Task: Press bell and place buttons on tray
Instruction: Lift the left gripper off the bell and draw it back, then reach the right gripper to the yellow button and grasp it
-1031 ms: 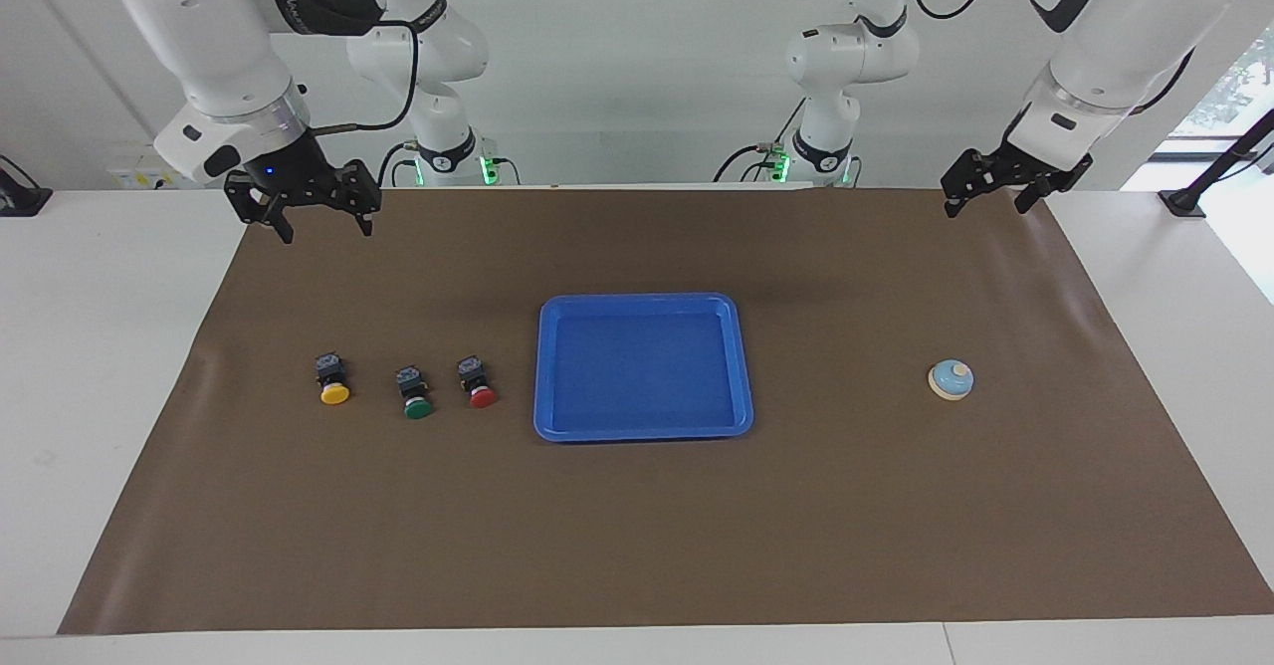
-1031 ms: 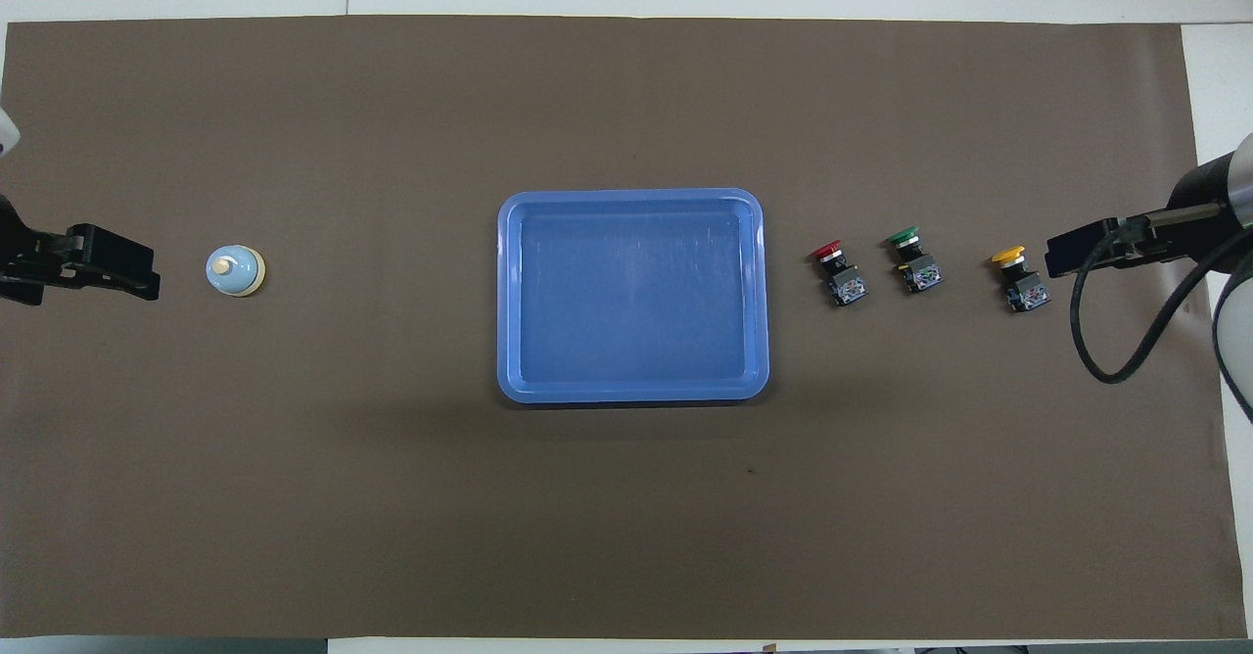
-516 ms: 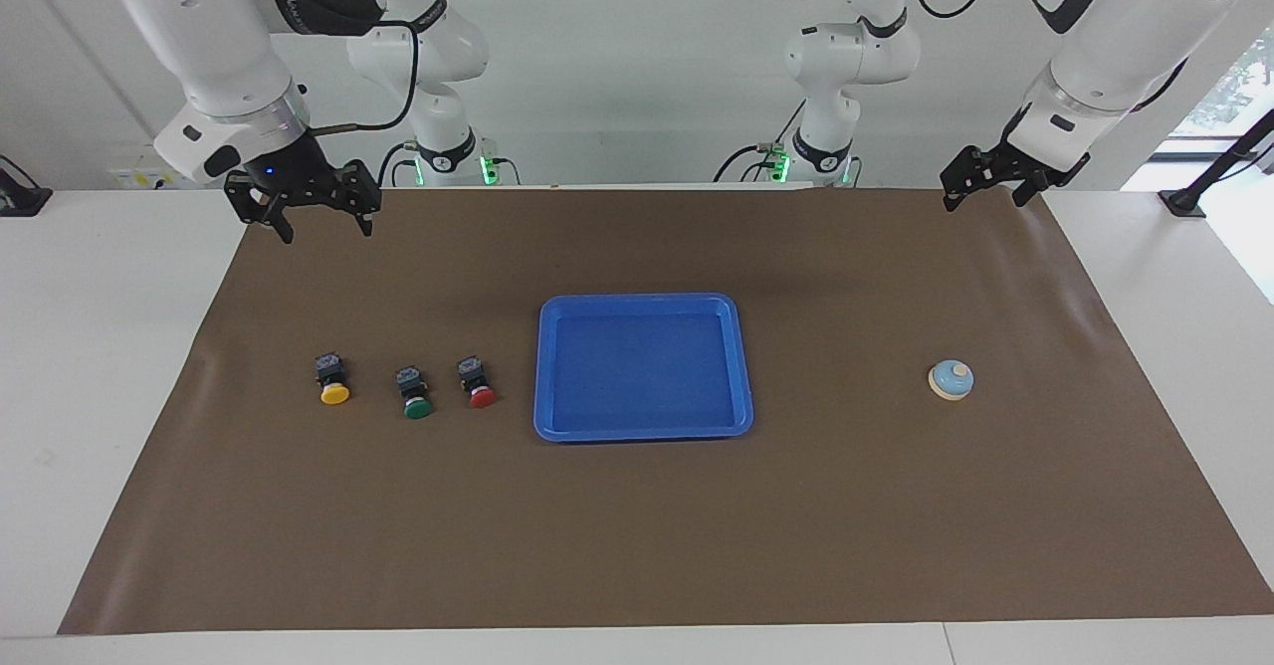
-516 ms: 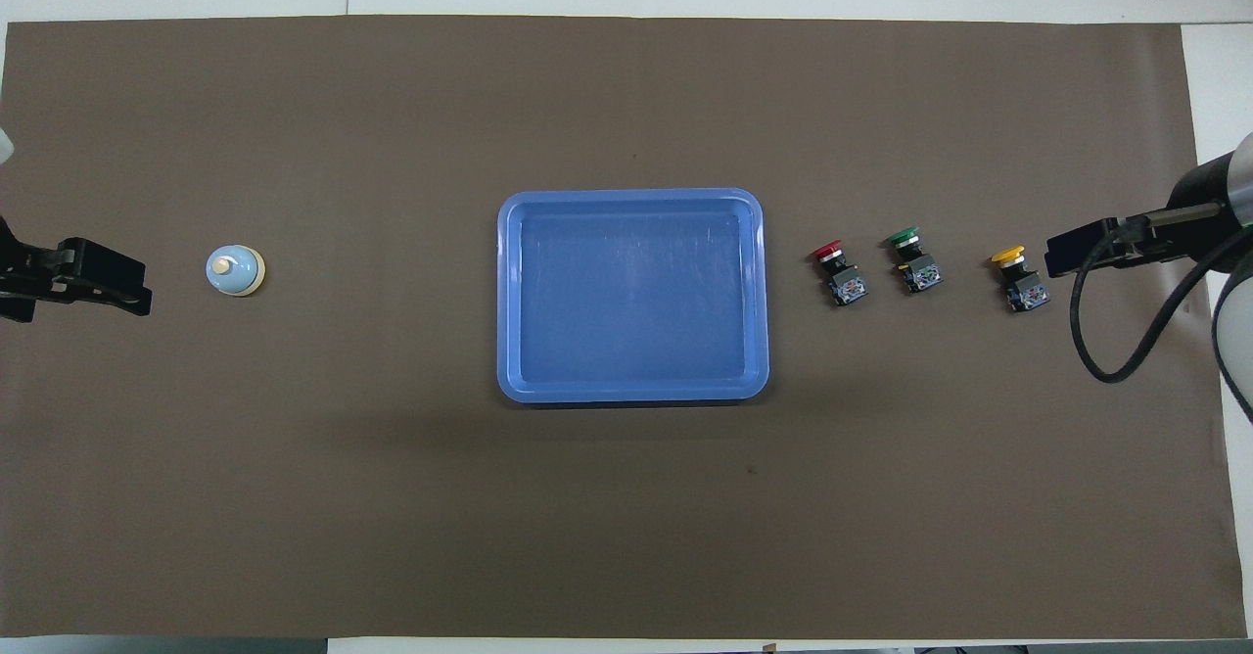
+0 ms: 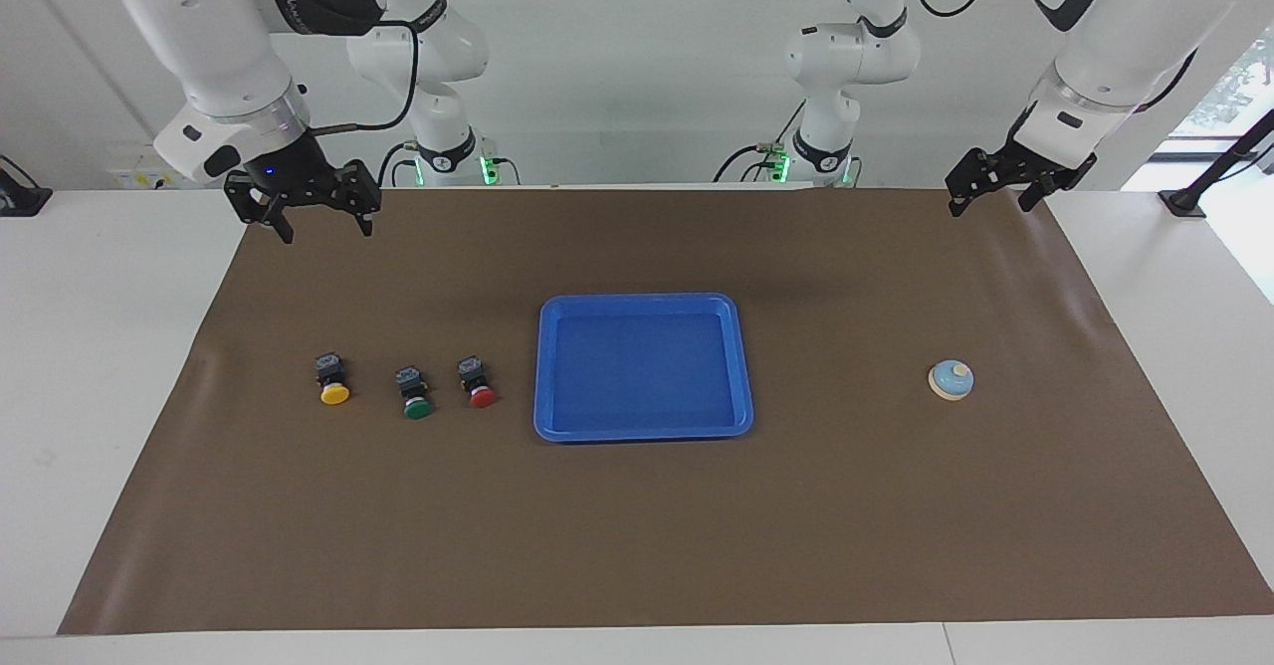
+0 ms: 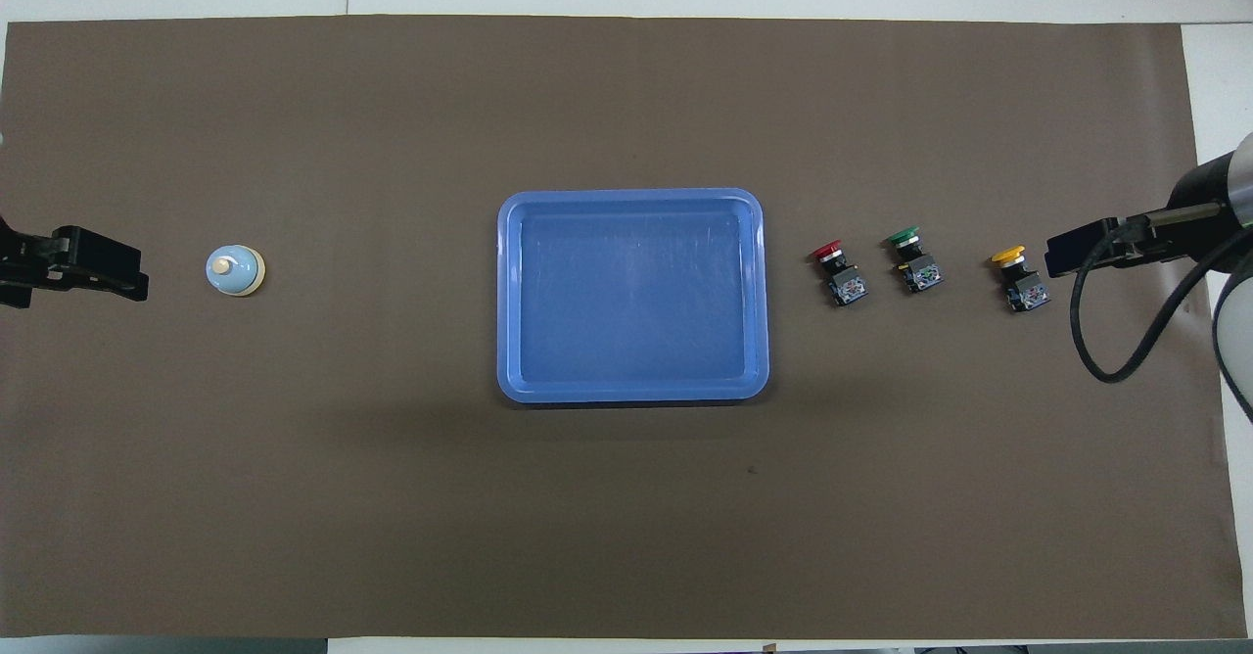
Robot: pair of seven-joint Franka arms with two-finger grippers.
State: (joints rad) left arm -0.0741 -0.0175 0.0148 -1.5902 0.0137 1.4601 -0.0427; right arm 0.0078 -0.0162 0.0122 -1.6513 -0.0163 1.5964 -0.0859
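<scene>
The light blue bell [image 5: 951,379] [image 6: 235,271] stands on the brown mat toward the left arm's end. Three buttons lie in a row toward the right arm's end: yellow [image 5: 333,383] [image 6: 1018,280], green [image 5: 416,396] [image 6: 915,260] and red [image 5: 480,386] [image 6: 837,272], the red one closest to the tray. The blue tray [image 5: 642,299] [image 6: 631,195] sits mid-mat with nothing in it. My left gripper [image 5: 988,207] [image 6: 117,277] hangs open high over the mat's edge at the bell's end. My right gripper [image 5: 327,232] [image 6: 1062,255] hangs open high over the mat beside the yellow button.
A brown mat [image 5: 637,546] covers most of the white table [image 5: 109,346]. Both arm bases [image 5: 448,152] stand at the robots' edge. A black cable [image 6: 1106,341] loops from the right wrist.
The left gripper has barely moved. The right arm, the bell, the buttons and the tray have not moved.
</scene>
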